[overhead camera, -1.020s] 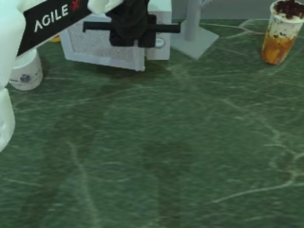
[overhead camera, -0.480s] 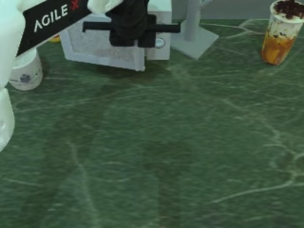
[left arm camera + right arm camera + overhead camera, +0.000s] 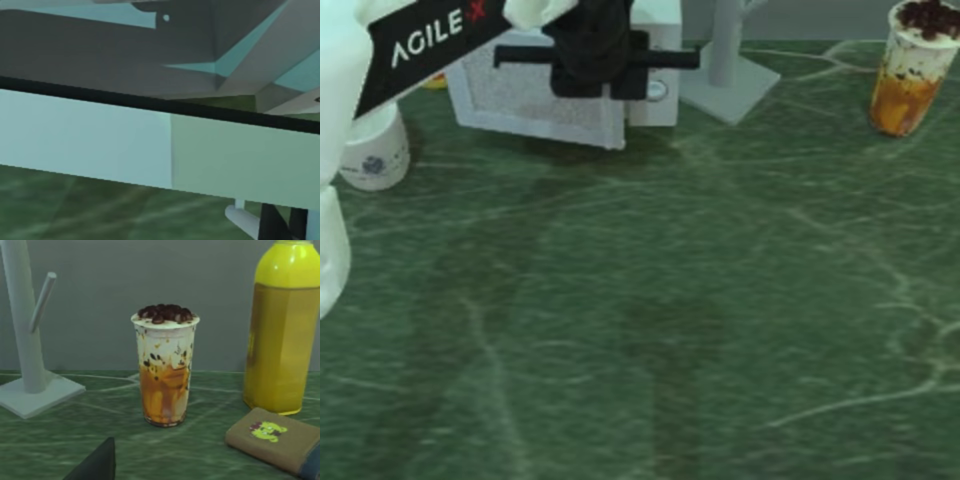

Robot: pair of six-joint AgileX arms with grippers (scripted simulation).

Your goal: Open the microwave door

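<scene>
At the surface's far left edge, the left gripper, finger state indeterminable, covers the microwave door of the microwave; a poor handle hold could slip during pulling.

I am working in a rendered, simulated tabletop scene dressed like a kitchen counter, not a real room. My table is a dark green marble-patterned slab with pale veins, backed by a flat, featureless grey wall. The objects are household kitchen things: a small pale grey-white boxy microwave at the far edge, a white mug to its left, a pale grey mug stand with pegs, a clear plastic cup of orange-brown drink topped with dark beads, a tall yellow bottle and a small brown block with a green cartoon print.
</scene>
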